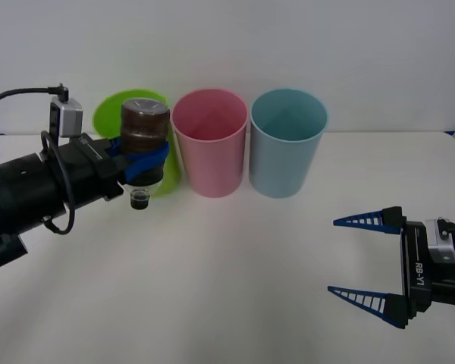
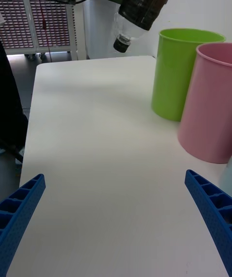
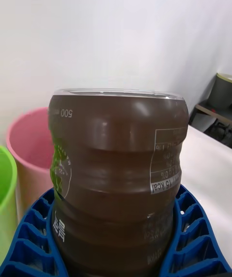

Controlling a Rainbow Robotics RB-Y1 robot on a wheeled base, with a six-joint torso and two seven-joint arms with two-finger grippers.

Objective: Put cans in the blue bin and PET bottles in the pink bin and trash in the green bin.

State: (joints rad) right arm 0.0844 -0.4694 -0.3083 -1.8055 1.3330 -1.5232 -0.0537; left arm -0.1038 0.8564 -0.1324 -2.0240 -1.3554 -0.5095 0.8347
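Observation:
My left gripper (image 1: 145, 158) is shut on the PET bottle (image 1: 144, 136), a clear bottle with a dark brown label. The bottle hangs upside down above the table, its dark cap (image 1: 139, 199) pointing down, in front of the green bin (image 1: 118, 114). The pink bin (image 1: 210, 144) stands just to the right of the bottle, and the blue bin (image 1: 288, 144) right of that. In the left wrist view the bottle (image 3: 118, 175) sits between the blue fingers (image 3: 34, 238). My right gripper (image 1: 366, 263) hovers open over the table's front right, holding nothing.
The three bins stand in a row at the back of the white table (image 1: 227, 288). Behind them is a white wall. In the right wrist view a rack (image 2: 43, 21) stands beyond the table's far edge.

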